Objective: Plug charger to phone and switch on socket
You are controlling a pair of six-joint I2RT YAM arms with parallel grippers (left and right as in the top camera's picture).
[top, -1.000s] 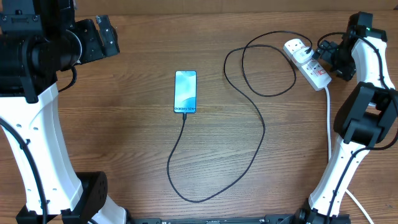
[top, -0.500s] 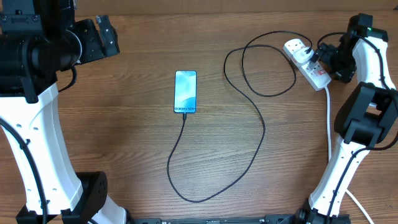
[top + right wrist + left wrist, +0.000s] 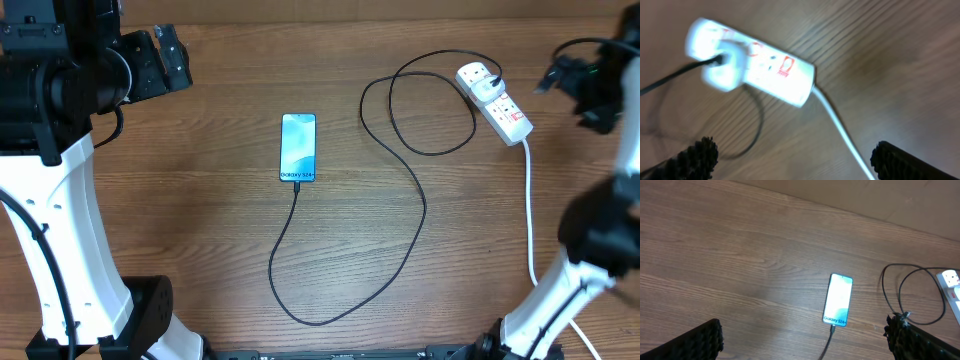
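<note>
**Inspector:** Where is the phone lying?

**Examiner:** The phone (image 3: 298,148) is lying face up near the middle of the wooden table (image 3: 200,200), its blue-teal screen showing "Galaxy S24". The plug tip (image 3: 297,186) of the charger cable (image 3: 424,210) is sitting at its lower edge. I cannot tell whether it is fully seated.

**Inspector:** And the rest of the cable?

**Examiner:** It is looping toward the robot's side, curving back up on the right, coiling once and running into the adapter plug (image 3: 724,65). That plug is sitting in the middle outlet of the power strip (image 3: 497,103). The strip is lying at the far right, its white cord (image 3: 529,210) trailing toward the robot's side. Its red markings are showing blurred, and I cannot tell the switch position.

**Inspector:** The grippers?

**Examiner:** The left gripper (image 3: 168,60) is hanging at the far left, well apart from the phone, jaws standing wide and gripping nothing. The right gripper (image 3: 572,82) is hovering to the right of the strip, apart from it and blurred from above. Its fingers (image 3: 695,161) are spreading fully with nothing between them.
</note>
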